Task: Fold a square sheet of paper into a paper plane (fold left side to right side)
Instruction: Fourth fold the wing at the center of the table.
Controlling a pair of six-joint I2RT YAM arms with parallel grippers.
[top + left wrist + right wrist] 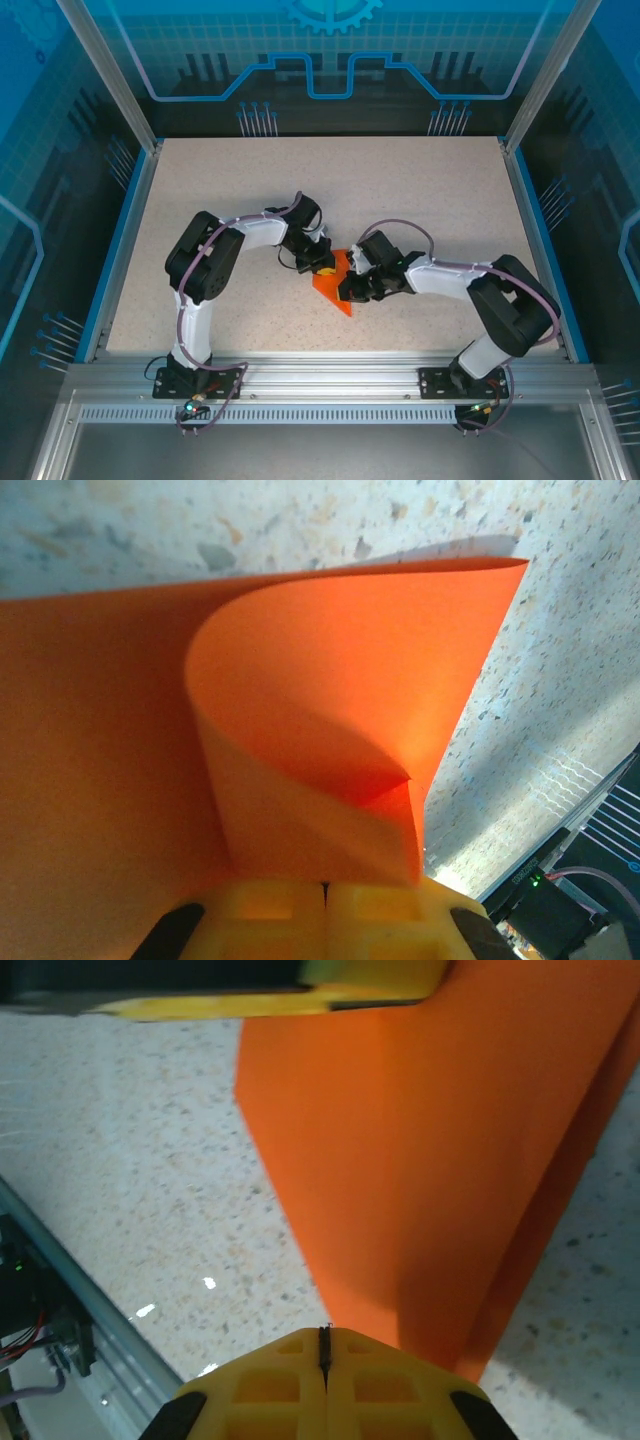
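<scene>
Left wrist: left jaws closed on curled orange paper (330, 710); right wrist: right jaws closed, touching it.

The worktop (420, 200) is a pale, speckled surface, bordered by blue strips (119, 245) at its left and right and by a metal rail (330, 372) along its near side. The square sheet of paper (333, 292), bright orange, lies on it near the middle. The sheet seems partly folded, with one flap curling up off the surface.
</scene>
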